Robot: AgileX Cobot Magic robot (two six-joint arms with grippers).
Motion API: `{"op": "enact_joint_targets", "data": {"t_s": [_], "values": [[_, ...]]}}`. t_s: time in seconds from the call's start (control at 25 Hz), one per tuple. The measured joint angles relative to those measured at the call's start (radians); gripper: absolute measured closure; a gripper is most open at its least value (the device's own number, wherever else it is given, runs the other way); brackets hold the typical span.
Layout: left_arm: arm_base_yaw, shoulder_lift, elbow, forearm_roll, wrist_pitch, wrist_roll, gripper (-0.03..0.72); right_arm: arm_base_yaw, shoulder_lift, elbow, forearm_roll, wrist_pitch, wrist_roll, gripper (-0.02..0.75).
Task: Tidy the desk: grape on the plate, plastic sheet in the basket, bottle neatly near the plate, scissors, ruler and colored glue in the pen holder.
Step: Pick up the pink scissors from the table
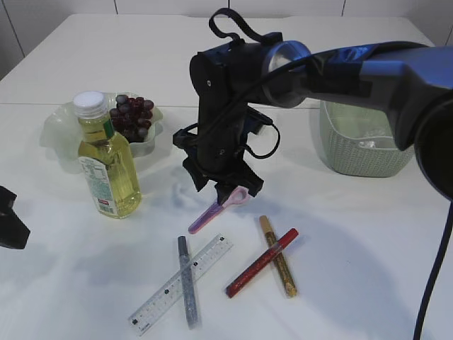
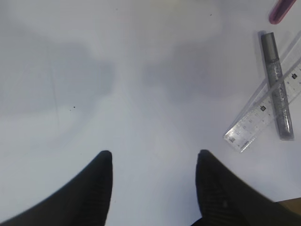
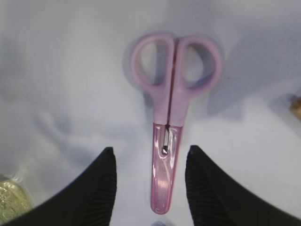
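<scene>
Pink scissors (image 3: 171, 99) with a clear pink blade sheath lie on the white table (image 1: 340, 241), also in the exterior view (image 1: 216, 210). My right gripper (image 3: 150, 149) is open, its fingers either side of the sheathed blade; it hangs just above them in the exterior view (image 1: 225, 185). My left gripper (image 2: 154, 153) is open and empty over bare table, at the left edge of the exterior view (image 1: 8, 219). The clear ruler (image 1: 180, 285) lies crossed by a silver glue pen (image 1: 187, 280). Red (image 1: 262, 263) and gold (image 1: 278, 256) glue pens lie crossed. Grapes (image 1: 132, 113) sit on the pale plate (image 1: 56, 131), behind the oil bottle (image 1: 106, 166).
A pale green woven basket (image 1: 357, 152) stands at the right with something clear and shiny inside. No pen holder is in view. The left wrist view shows the silver glue pen (image 2: 276, 84), the ruler (image 2: 261, 117) and the scissors' tip (image 2: 282, 10) at its right edge.
</scene>
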Motion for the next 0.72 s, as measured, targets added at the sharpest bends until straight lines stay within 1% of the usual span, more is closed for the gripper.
{"op": "enact_joint_targets", "data": {"t_s": [0.32, 0.48, 0.72], "values": [[0.000, 0.000, 0.000, 0.000, 0.000, 0.000, 0.273, 0.000, 0.054, -0.039, 0.000, 0.016, 0.001, 0.353], [0.000, 0.000, 0.000, 0.000, 0.000, 0.000, 0.273, 0.000, 0.055, -0.040, -0.025, 0.036, 0.001, 0.353], [0.000, 0.000, 0.000, 0.000, -0.004, 0.000, 0.273, -0.002, 0.059, -0.040, -0.030, 0.047, 0.001, 0.353]]}}
